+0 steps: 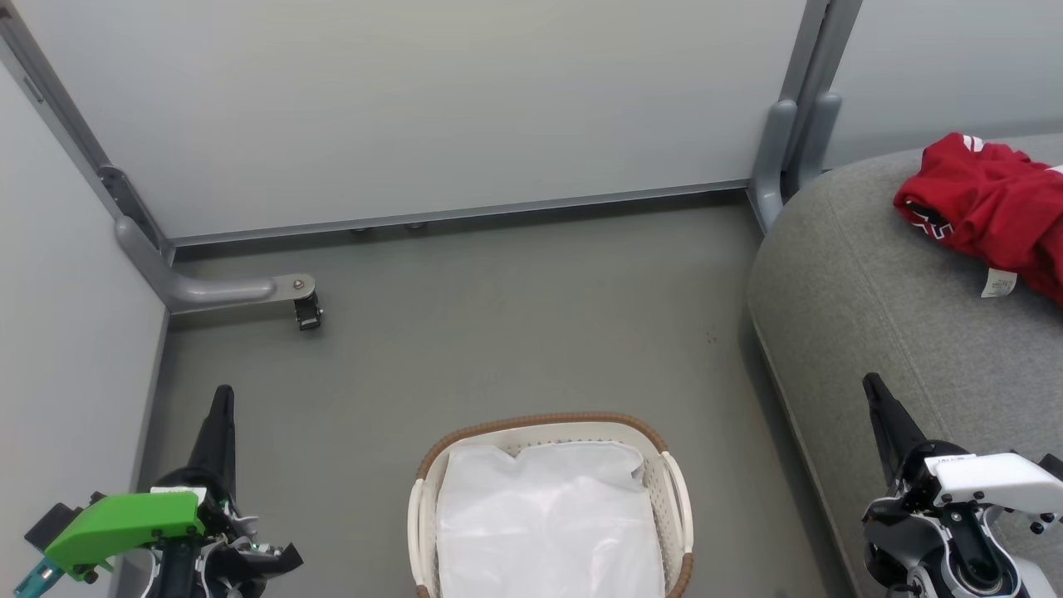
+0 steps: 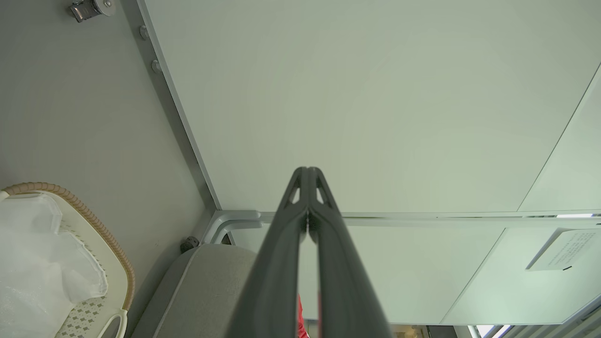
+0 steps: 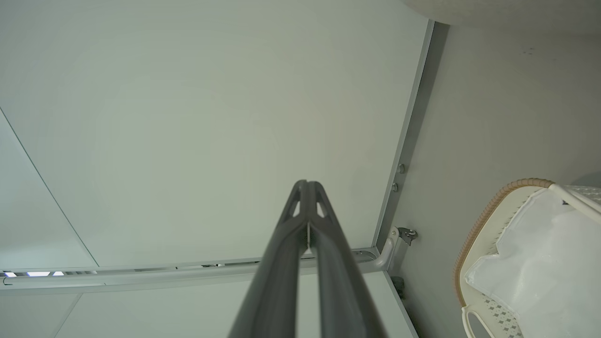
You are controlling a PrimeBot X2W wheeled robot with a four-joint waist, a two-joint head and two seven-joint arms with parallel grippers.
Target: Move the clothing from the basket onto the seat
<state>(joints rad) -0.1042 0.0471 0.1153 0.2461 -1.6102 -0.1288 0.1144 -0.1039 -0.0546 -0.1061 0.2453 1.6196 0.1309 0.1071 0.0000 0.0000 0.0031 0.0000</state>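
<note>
Head view: left gripper and right gripper are seen fully closed, with nothing gripped or touched.

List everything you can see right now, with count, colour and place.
clothing: one heap, number of pieces unclear, red with white trim, on the seat
seat: one, light grey, right side
basket: one, cream with brown rim, on the floor, bottom centre
lining: one, white, inside the basket
floor: grey
partition panels: pale, behind and at left
metal foot: one, grey, left, on the floor
caster: one, dark, at that foot's end
left hand: dark fingers, shut, empty, lower left
right hand: dark fingers, shut, empty, lower right
</note>
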